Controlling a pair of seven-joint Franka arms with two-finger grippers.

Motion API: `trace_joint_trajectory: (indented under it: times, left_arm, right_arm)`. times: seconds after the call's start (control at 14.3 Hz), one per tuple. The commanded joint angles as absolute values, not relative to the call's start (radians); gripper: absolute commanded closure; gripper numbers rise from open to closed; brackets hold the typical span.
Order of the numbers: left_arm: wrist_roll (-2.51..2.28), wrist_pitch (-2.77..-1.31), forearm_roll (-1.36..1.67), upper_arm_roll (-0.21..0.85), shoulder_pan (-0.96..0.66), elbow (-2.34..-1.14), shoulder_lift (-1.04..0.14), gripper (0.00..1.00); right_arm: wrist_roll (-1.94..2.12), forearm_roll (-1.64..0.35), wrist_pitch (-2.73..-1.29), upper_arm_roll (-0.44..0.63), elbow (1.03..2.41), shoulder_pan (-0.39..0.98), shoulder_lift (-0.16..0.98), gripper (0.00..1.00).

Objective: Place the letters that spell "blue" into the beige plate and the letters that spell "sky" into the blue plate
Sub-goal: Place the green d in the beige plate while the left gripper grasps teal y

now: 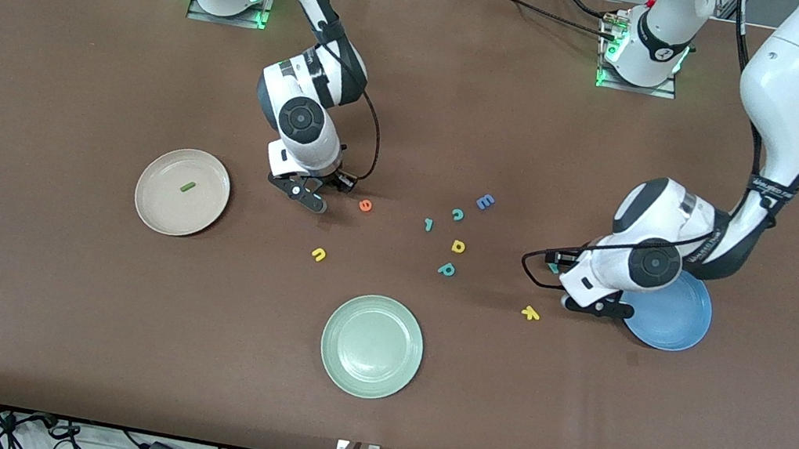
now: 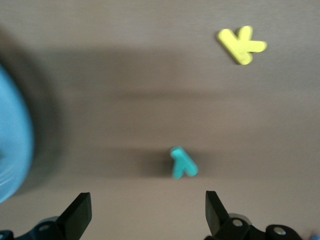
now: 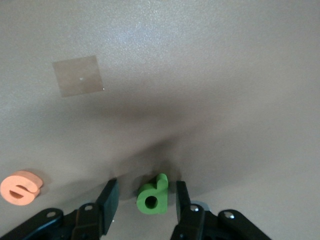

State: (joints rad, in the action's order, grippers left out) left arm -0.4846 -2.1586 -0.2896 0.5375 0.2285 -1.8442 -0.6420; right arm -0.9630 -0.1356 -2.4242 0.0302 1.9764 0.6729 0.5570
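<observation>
We have the right claw [image 3: 142, 202] low on the tabletop [image 1: 35, 328], its fingers part-spread either side of the green d [image 3: 152, 196], beside the orange e [image 1: 365, 205]. We should centre, pinch gently, then lift straight up and carry it to the beige plate [image 1: 159, 216], where the dark green l [image 1: 187, 186] lies. Our left claw [image 2: 145, 212] hangs wide open by the blue plate [image 1: 677, 329], the teal y [image 2: 183, 163] lying on the tabletop below it, off the plate, the yellow k [image 1: 530, 313] nearby.
</observation>
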Motion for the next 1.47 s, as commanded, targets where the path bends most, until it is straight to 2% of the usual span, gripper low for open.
trace_joint_trajectory:
  times: [0.0, 0.28, 0.42, 0.77, 0.98, 1.05, 1.19, 1.33, 1.4]
  left_arm:
    - [-0.506, -2.264, -0.287, 0.546, 0.235, -1.916, -0.637, 0.0]
    - [-0.551, -2.279, -0.314, 0.534, 0.174, -1.904, -0.653, 0.03]
    - [-0.633, -2.301, -0.417, 0.499, 0.149, -1.881, -0.676, 0.06]
    - [-0.643, -2.293, -0.423, 0.5, 0.15, -1.888, -0.675, 0.28]
    - [-0.644, -2.293, -0.423, 0.5, 0.149, -1.888, -0.676, 0.39]
    - [-0.643, -2.293, -0.423, 0.5, 0.15, -1.888, -0.676, 0.47]
    - [-0.644, -2.293, -0.423, 0.5, 0.153, -1.888, -0.678, 0.72]
    - [-0.644, -2.293, -0.423, 0.5, 0.152, -1.888, -0.677, 0.89]
    - [-0.644, -2.293, -0.423, 0.5, 0.152, -1.888, -0.676, 0.93]
  right_arm:
    - [-0.973, -0.149, -2.436, 0.031, 1.996, 0.675, 0.543, 0.52]
    - [-0.963, -0.149, -2.436, 0.031, 1.994, 0.673, 0.543, 0.83]
    - [-0.956, -0.149, -2.434, 0.031, 1.99, 0.67, 0.542, 0.92]
    - [-0.904, -0.147, -2.404, 0.032, 1.968, 0.618, 0.48, 0.93]
    - [-0.725, -0.147, -2.33, 0.043, 1.965, 0.519, 0.448, 0.93]
    - [-0.641, -0.147, -2.291, 0.041, 1.97, 0.461, 0.446, 0.93]
    - [-0.49, -0.146, -2.267, 0.043, 1.988, 0.369, 0.446, 0.93]
    - [-0.355, -0.144, -2.237, 0.043, 1.996, 0.284, 0.44, 0.93]
    - [-0.3, -0.144, -2.224, 0.043, 1.996, 0.256, 0.44, 0.93]
